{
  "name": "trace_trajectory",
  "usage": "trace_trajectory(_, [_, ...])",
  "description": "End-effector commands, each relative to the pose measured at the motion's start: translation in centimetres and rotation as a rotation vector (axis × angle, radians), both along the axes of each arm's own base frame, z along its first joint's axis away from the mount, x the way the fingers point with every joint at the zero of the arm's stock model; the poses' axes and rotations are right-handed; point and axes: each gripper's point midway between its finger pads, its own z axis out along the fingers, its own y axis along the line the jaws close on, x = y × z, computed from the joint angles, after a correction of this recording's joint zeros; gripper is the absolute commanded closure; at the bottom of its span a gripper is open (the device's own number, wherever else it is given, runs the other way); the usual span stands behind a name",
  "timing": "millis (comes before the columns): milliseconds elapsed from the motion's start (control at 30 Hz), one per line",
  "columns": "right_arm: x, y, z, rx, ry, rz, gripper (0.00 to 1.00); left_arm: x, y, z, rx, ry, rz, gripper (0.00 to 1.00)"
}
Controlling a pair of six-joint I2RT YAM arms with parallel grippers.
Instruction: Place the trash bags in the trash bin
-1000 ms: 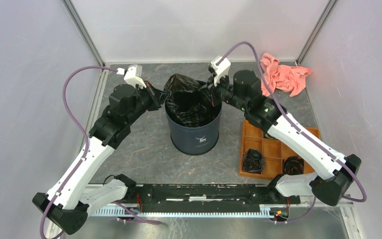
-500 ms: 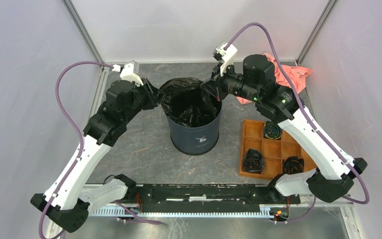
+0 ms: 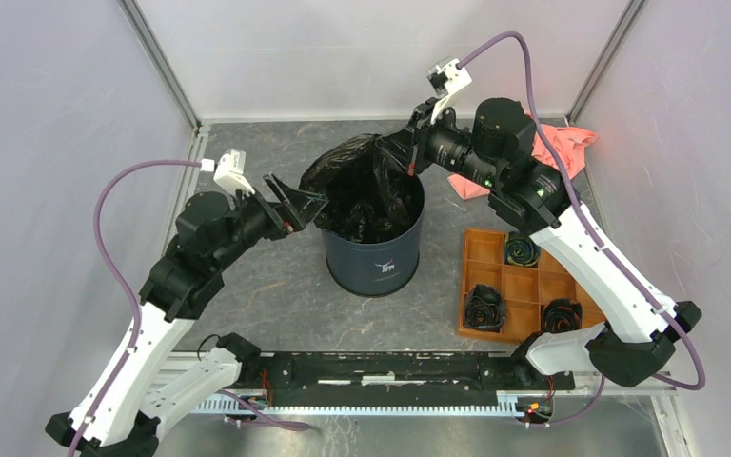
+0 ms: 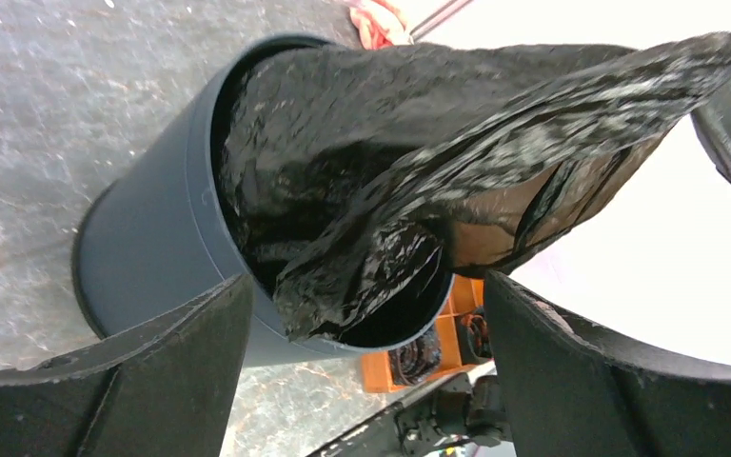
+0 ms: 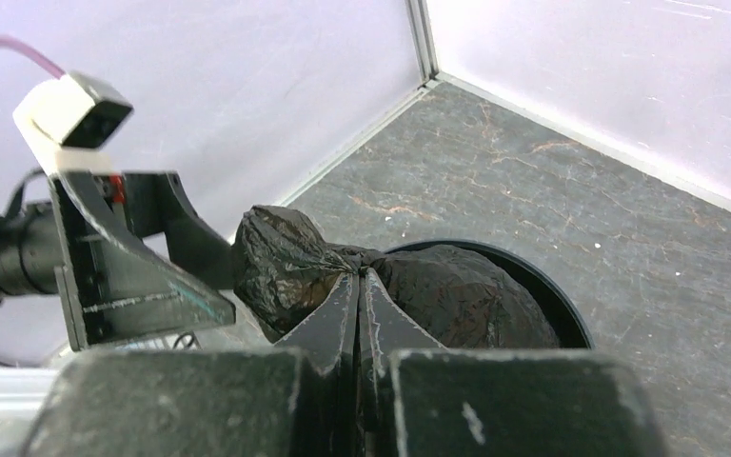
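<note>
Lining navy cylindrical bin point(image 3: 373, 259): right gripper point(image 3: 402, 152) is pinching glossy black plastic bag point(image 3: 354, 183) at 1 o'clock; left gripper point(image 3: 300, 202), fingers apart, should be grabbing the 9 o'clock edge.

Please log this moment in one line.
left end effector: open | right end effector: shut on trash bag | trash bag: partly in trash bin

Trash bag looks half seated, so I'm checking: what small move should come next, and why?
Probably the open left hand should close on the drooping near edge of the trash bag: the right hand alone pinches it, raised above the trash bin.
</note>
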Motion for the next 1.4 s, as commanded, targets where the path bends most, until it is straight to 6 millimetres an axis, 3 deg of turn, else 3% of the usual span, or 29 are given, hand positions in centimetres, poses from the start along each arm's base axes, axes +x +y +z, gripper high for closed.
trace_trajectory(0, [0.7,-0.6,3.4,0.125,-0.02,-0.048,1.0,-0.6,-1.2,0.2,-0.144,0.027,-0.037,0.04])
trace_trajectory(200, [0.5,-1.0,4.2,0.161,-0.02,-0.05,1.0,1.0,-2.3,-1.0,-0.11,0.073,-0.049,0.05])
trace_trajectory(367, [0.8,-1.8,4.4,0.131,-0.037,-0.075,1.0,2.1,-1.7,0.1,-0.026,0.055,-0.008,0.27])
trace_trajectory(500, [1.6,-3.1,4.1,0.061,-0.081,-0.126,1.0,2.0,-0.4,1.5,0.044,0.01,0.023,0.55])
trace_trajectory(700, [2.6,-6.0,3.3,-0.17,-0.223,-0.215,1.0,1.6,0.7,2.1,0.173,0.025,0.015,0.86])
trace_trajectory(933, [2.8,-8.6,1.6,-0.35,-0.289,-0.271,1.0,1.6,1.3,1.3,0.274,0.066,0.001,0.89])
trace_trajectory(1167, [1.9,-8.3,4.5,-0.269,-0.28,-0.256,1.0,1.6,2.4,2.2,0.288,0.045,0.046,0.78])
trace_trajectory(1367, [-0.5,-8.7,8.0,-0.155,-0.219,-0.229,1.0,1.8,2.7,1.3,0.312,0.062,0.061,0.82])
